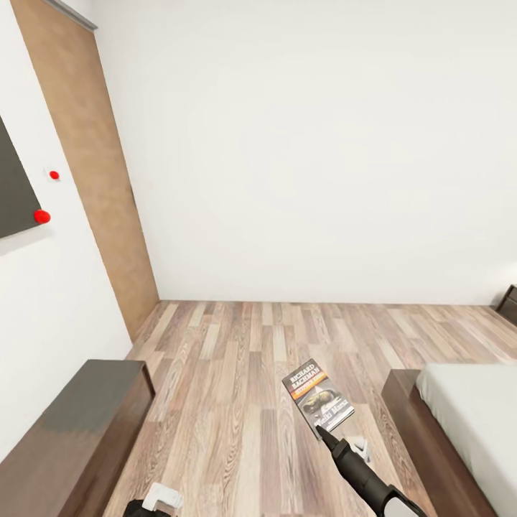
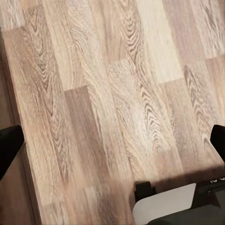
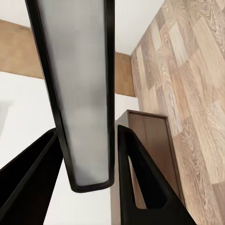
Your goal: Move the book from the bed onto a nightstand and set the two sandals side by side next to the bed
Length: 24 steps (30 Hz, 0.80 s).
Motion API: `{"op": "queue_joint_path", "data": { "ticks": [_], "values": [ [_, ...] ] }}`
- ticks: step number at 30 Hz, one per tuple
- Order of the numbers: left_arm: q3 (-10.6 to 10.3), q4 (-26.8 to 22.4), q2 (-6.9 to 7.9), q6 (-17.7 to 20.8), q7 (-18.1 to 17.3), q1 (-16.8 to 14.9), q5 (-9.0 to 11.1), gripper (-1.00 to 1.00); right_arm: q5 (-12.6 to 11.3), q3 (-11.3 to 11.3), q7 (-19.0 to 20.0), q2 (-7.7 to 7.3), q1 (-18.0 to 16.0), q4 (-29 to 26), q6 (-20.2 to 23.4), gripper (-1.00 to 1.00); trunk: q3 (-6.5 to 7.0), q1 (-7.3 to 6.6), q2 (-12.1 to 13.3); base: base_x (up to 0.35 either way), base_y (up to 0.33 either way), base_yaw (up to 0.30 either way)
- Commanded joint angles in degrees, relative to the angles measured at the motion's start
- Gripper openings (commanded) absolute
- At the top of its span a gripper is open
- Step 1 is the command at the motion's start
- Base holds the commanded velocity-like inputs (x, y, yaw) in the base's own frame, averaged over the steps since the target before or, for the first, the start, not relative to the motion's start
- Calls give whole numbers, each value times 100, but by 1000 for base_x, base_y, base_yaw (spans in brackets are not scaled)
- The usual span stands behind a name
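Dark-covered and orange-banded, the book (image 1: 317, 397) is up off the bed and pinched at one edge by my right gripper (image 1: 321, 431), standing out just beyond the fingertips over the wood floor (image 1: 237, 373). In the right wrist view the book (image 3: 77, 89) shows edge-on, a thin slab held between the two black fingers (image 3: 140, 183), which press on it from both sides. So I judge the pickup done and the carry under way.

What is left: setting the book on a nightstand. A small dark cabinet corner (image 1: 508, 303) sits far ahead and to the right of the gripper by the wall, past the head of the bed (image 1: 467, 409); I take it for a nightstand but too little shows to be sure. The bed frame runs just to the right of the gripper.

My left gripper (image 2: 112, 140) hangs low over bare planks, its two dark fingertips (image 2: 9, 145) at the picture's opposite edges, so spread apart and holding nothing. A long dark bench (image 1: 79, 424) lies just to the left of my left gripper against the wall.

The sandals part I count as not yet started, as far as I can judge.
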Motion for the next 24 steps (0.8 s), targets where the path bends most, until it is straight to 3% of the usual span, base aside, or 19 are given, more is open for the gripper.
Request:
{"op": "queue_joint_path", "data": {
  "ticks": [1, 24],
  "values": [
    [-14, -14, 3, 24, -5, -2, -61, 100, -67, 17, 20, -3, -5, -2, 56, -100, -14, 7, -12, 338, 0, -6],
    [-43, -12, 3, 1, 47, -2, -65, 100, -66, 17, 19, -4, -5, -3, 56, -100, -34, 7, -12, 339, 0, -28]
  ]
}}
